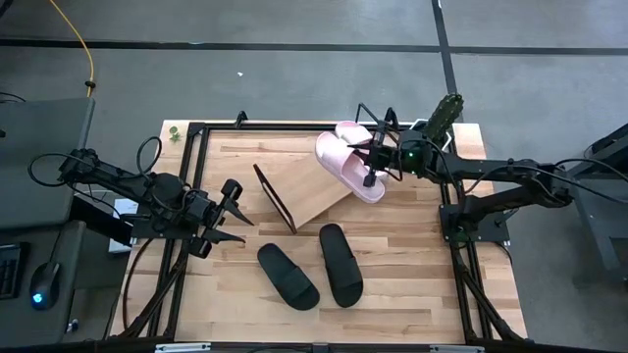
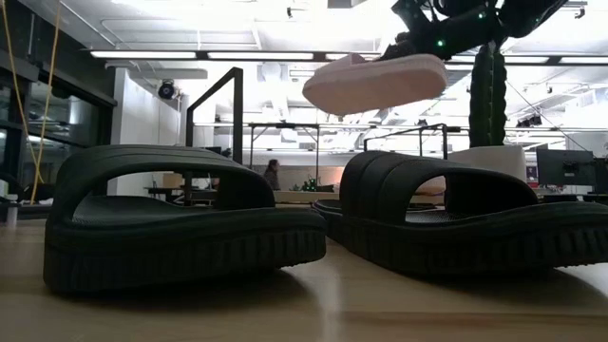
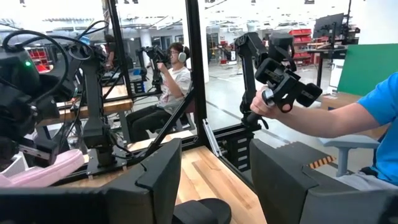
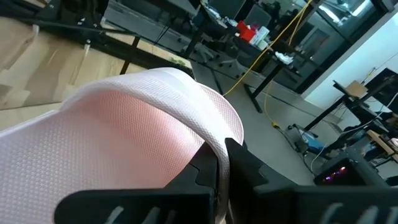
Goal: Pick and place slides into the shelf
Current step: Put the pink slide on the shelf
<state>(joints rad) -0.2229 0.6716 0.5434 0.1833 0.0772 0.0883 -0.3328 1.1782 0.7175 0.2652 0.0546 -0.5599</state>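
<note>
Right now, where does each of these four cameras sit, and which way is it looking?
High view: above the table, looking straight down; both arms, the shelf, two black slides and the right gripper holding a pink slide show.
Low view: at tabletop height, looking level past the black slides; the pink slide hangs overhead.
Left wrist view: on the left arm, looking past its open fingers into the room, where a person's hand holds a controller.
Right wrist view: on the right arm; its fingers pinch the pink strap.
Shared: all four views show the pink slide.

Four views, one table.
The table (image 1: 392,294) is seen from overhead and level; the black slides (image 2: 180,223) are shared.
</note>
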